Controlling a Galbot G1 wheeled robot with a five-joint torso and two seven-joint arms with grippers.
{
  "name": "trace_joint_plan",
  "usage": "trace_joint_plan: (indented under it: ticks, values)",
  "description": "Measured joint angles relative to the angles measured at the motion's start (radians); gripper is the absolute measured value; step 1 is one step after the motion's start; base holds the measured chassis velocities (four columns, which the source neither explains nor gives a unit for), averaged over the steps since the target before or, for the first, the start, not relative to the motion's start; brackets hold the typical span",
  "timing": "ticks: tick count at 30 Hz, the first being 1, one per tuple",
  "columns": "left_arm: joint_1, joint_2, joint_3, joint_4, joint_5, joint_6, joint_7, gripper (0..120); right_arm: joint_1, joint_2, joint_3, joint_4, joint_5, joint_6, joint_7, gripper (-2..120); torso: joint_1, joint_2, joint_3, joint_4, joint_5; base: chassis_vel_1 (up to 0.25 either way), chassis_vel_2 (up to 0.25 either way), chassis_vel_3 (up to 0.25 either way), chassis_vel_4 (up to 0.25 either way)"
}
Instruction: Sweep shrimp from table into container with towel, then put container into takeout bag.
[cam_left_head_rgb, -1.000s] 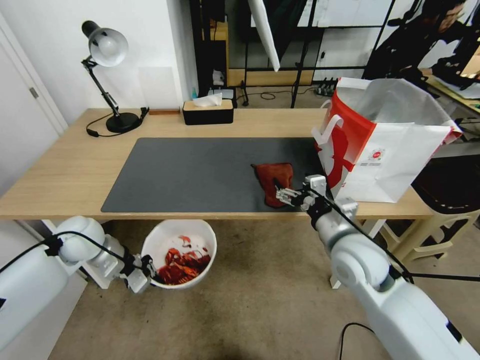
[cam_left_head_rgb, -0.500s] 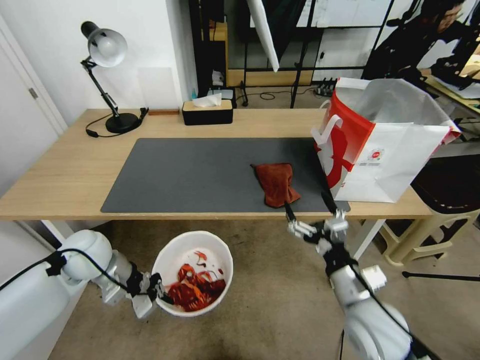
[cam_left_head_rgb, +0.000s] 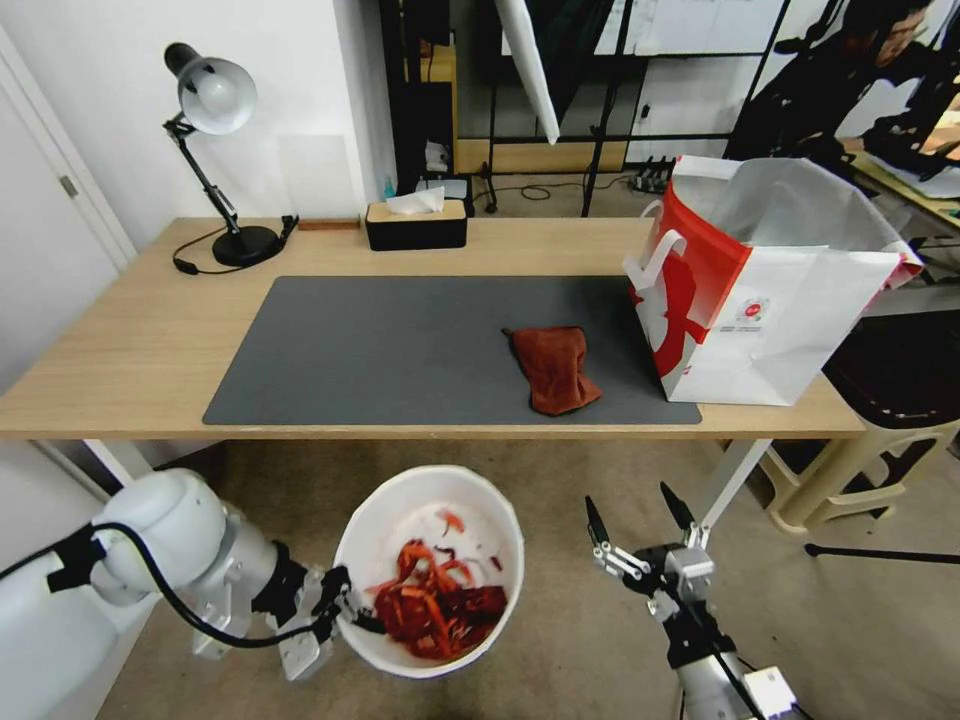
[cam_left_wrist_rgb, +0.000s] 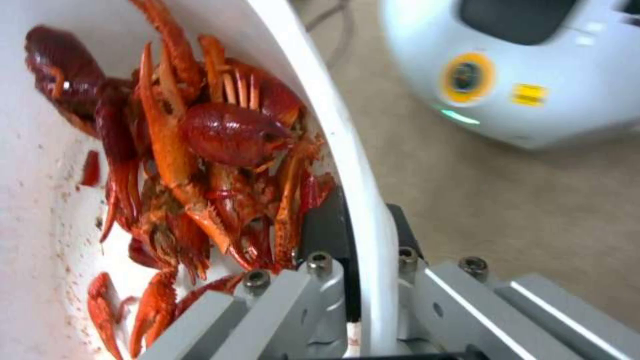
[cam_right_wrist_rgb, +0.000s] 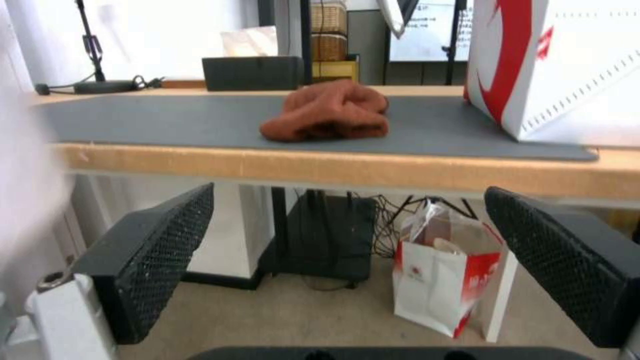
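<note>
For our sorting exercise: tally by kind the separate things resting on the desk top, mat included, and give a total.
Lamp: 1
Tissue box: 1
Dark grey mat: 1
Towel: 1
Takeout bag: 1
Total: 5

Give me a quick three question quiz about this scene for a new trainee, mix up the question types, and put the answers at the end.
1. True or false: the towel lies on the dark mat on the table.
2. Which gripper holds the container of shrimp? A) left B) right C) neither
3. Fill in: the takeout bag stands on the table to the ____ of the towel, by the robot's sides.

Key:
1. True.
2. A. The left gripper pinches the rim, above table height; the right gripper hangs open and empty in front of the table.
3. right
</note>
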Motion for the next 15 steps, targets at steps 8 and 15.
trace_joint_plan:
  ticks: [8,15]
  values:
    - [-0.127,0.041,-0.024,0.001,-0.215,0.121,-0.082,0,0.035,-0.007,-0.043,-0.012,-0.003,-0.011,-0.013,100,0.0,0.0,0.0,0.0007,0.0001,0.0,0.0,0.0,0.0]
    - [-0.305,0.037,0.066,0.077,-0.328,0.189,-0.163,0,0.06,-0.012,-0.057,-0.004,-0.01,-0.04,-0.015,100,0.0,0.0,0.0,0.0004,0.0,0.0,0.0,0.0,0.0]
